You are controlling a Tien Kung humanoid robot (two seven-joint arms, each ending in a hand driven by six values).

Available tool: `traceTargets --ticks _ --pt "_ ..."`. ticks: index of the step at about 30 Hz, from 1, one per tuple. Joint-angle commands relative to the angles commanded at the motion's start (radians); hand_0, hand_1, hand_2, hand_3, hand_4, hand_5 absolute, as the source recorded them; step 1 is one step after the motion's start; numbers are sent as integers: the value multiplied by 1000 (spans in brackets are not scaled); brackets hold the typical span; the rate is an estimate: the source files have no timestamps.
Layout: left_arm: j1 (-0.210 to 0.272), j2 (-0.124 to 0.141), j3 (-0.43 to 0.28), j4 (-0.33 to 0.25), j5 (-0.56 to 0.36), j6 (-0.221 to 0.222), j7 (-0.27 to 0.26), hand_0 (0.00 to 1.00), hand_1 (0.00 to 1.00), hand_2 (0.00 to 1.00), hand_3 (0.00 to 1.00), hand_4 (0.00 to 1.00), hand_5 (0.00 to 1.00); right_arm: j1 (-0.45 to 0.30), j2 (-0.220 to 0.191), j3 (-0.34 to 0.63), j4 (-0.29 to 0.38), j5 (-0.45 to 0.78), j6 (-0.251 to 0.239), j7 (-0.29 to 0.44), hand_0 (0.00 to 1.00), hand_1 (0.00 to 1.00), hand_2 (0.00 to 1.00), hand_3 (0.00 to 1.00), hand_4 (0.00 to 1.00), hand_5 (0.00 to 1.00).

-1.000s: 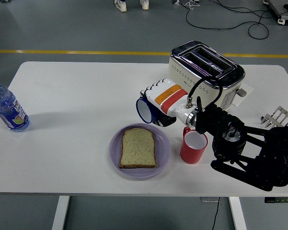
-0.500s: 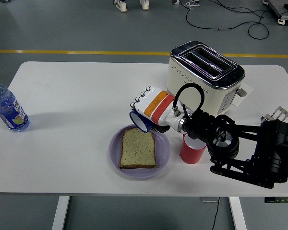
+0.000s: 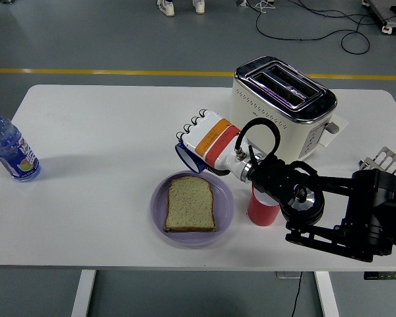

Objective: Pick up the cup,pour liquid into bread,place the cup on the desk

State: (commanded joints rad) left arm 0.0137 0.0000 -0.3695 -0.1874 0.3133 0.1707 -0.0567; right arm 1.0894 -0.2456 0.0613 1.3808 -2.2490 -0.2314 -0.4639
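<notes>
- My right hand [image 3: 201,140] is wrapped tight around the blue cup [image 3: 187,154], tipped sideways just above the far edge of the purple plate [image 3: 160,210].
- I see the bread [image 3: 191,204] lying flat on that plate.
- A red cup [image 3: 261,208] stands just right of the plate, with the toaster [image 3: 282,102] behind it.

Robotics lab, grey floor [image 3: 105,39], yellow floor line [image 3: 86,70], loose cables [image 3: 317,20], white table [image 3: 99,132]
</notes>
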Motion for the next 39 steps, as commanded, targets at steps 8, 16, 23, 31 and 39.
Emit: traceTargets --ticks 8,16,23,31,39 --pt "7 0 7 2 -2 0 1 647 643 639 528 299 767 -11 -7 19 -8 6 4 -30 431 380 546 529 605 2" --pt "10 0 8 2 1 1 0 647 644 639 528 299 767 -102 -54 170 1 120 -63 27 408 374 545 529 601 2" --pt "11 0 9 2 5 0 0 647 644 639 529 299 767 -201 -107 372 5 360 -162 84 382 379 545 528 600 2" --pt "13 0 1 0 11 1 -1 647 644 640 528 299 768 -384 -133 625 57 695 -274 207 423 398 549 533 583 2" --pt "4 0 -10 -1 20 1 -3 646 644 640 529 299 766 -525 -147 825 86 1021 -299 400 474 409 553 546 575 2"
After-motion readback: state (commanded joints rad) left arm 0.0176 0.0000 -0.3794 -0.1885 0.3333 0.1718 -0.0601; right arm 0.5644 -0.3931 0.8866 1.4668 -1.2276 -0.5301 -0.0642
